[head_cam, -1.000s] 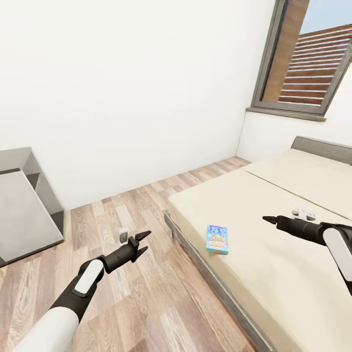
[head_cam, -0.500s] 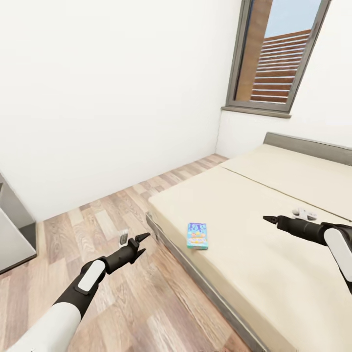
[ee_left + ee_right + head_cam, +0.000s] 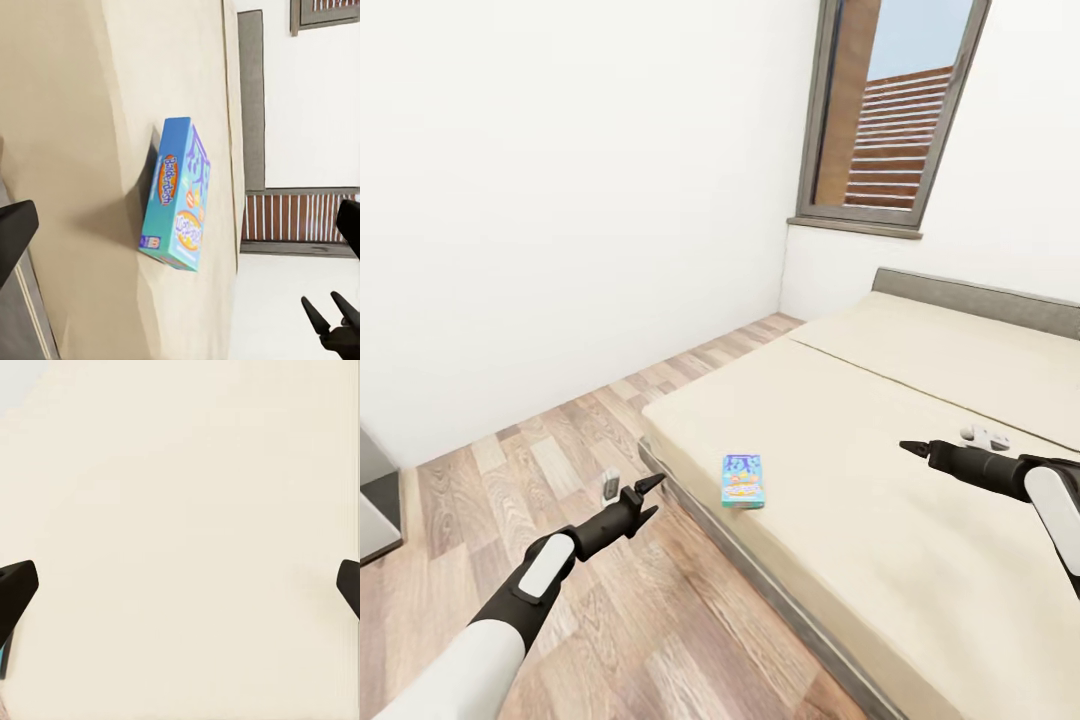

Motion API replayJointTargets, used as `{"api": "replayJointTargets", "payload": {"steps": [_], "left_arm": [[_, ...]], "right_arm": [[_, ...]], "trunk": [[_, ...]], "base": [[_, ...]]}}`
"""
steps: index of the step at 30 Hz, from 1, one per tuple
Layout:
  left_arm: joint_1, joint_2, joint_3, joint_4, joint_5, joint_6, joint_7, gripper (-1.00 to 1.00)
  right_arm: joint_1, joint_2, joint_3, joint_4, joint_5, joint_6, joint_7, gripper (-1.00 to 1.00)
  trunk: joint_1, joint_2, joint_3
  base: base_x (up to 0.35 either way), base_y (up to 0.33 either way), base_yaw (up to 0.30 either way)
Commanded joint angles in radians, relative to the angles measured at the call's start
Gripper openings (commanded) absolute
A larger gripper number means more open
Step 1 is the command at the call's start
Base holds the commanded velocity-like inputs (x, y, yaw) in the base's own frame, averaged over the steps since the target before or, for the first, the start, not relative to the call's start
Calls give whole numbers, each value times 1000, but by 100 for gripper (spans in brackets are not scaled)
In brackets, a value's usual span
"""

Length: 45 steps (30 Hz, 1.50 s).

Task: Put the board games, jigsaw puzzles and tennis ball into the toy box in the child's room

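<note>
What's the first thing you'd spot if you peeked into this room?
The bright blue board game box, lying flat near the edge of the big beige bed. Next, the robot's two black grippers: the left gripper hangs over the wooden floor, and the right gripper over the bed, both open and empty. A tall window stands in the corner.

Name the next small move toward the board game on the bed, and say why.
Probably roll closer to the bed: the board game lies flat near its edge, with the open left gripper over the floor and the open right gripper off to its side.
</note>
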Motion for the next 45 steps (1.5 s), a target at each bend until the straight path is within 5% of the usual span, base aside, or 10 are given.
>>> {"api": "replayJointTargets", "payload": {"steps": [1,45], "left_arm": [[0,0,3,0,6,8,-2,100],[17,16,-19,-7,8,17,-131,100]], "right_arm": [[-1,0,-2,0,8,5,9,100],[-1,-4,-7,-2,8,10,8,100]], "trunk": [[0,0,-1],[0,0,-1]], "base": [[0,0,-37],[0,0,-5]]}}
